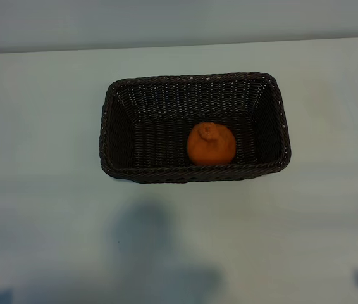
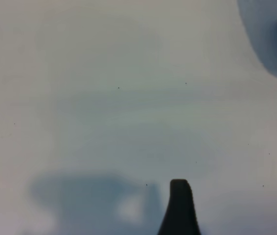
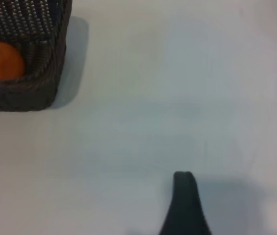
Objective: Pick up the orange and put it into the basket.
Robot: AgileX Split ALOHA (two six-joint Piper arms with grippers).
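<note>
Pale table (image 1: 46, 126), orange (image 1: 211, 145) inside basket (image 1: 112, 126) (near front wall)

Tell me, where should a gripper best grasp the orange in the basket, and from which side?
Probably from straight above, fingers closing on the round flanks of the orange. The near wall of the basket blocks a side approach, and its stem knob faces up.
</note>
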